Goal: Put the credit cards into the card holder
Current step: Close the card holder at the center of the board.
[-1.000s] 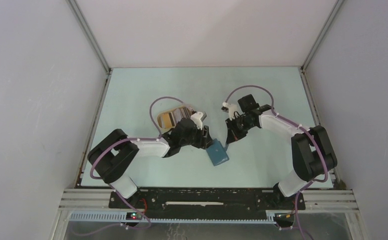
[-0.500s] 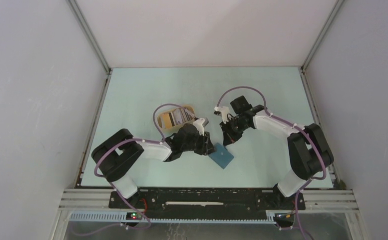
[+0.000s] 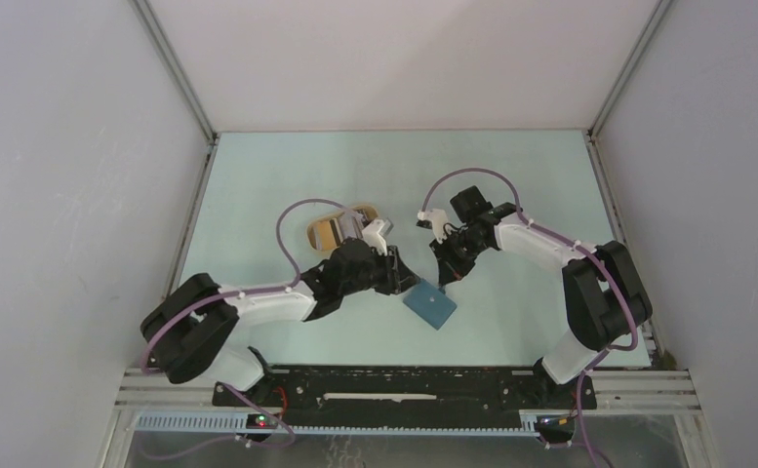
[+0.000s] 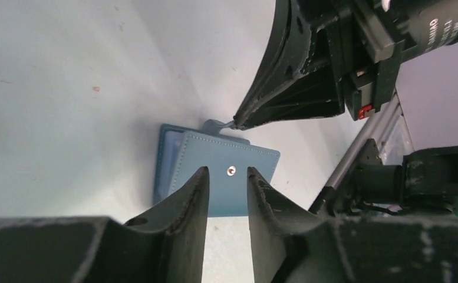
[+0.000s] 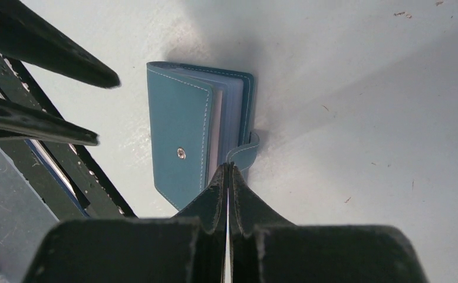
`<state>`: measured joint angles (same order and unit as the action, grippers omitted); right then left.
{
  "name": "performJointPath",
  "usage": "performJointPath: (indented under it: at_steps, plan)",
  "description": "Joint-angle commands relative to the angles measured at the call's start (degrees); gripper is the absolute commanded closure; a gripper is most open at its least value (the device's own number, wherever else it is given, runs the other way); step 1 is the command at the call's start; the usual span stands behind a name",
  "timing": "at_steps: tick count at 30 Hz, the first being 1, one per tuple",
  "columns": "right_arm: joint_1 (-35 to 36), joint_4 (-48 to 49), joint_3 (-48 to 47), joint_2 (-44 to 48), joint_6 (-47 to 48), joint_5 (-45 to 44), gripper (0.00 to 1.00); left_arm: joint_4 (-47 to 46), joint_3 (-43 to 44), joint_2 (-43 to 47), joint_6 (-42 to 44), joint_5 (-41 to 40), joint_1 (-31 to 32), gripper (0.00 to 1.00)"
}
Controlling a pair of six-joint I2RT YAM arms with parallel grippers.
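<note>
The card holder (image 3: pixel 430 306) is lying folded on the table (image 3: pixel 511 185), its strap tab (image 5: pixel 245 148) being pinched at one o'clock by the closed right gripper (image 5: pixel 227 172) — the left gripper (image 4: pixel 227 180) is hovering at eleven, jaws parted over the snap (image 4: pixel 231 171) — while credit cards (image 3: pixel 327 232) are sitting in the tan tray (image 3: pixel 367 209) at ten o'clock.

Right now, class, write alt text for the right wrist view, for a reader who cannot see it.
The right gripper, shut, pinches the strap tab of the teal card holder, which lies on the pale table with its cover ajar. The left gripper, open, reaches in from the picture's left.
</note>
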<state>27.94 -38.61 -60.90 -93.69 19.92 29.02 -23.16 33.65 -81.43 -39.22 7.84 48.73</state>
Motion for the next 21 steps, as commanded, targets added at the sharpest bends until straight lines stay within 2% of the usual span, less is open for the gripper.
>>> performJointPath:
  at_steps: [1, 6, 13, 17, 21]
  plan:
    - [-0.1, -1.1, -2.1, 0.2, 1.5, 1.2, 1.0, -6.6, 1.2, -5.0, -6.0, 6.5, -0.2, 0.67]
    - [-0.7, -1.2, -2.1, 0.0, 1.3, 2.2, 1.0, -7.3, 2.1, -8.5, -8.6, 7.9, -0.5, 0.73]
    - [-0.8, -1.0, -2.1, 0.3, 1.1, 3.1, 1.0, -3.2, 5.2, -12.2, -7.2, 6.2, -0.5, 0.8]
    - [-0.7, -0.8, -2.1, 0.4, 0.9, 3.4, 1.0, -1.3, 7.8, -15.9, -6.3, 6.3, -0.5, 0.89]
    - [-0.4, -1.0, -2.1, -0.1, 0.8, 4.3, 1.0, 4.5, 9.4, -18.1, -4.8, 3.8, -0.5, 0.99]
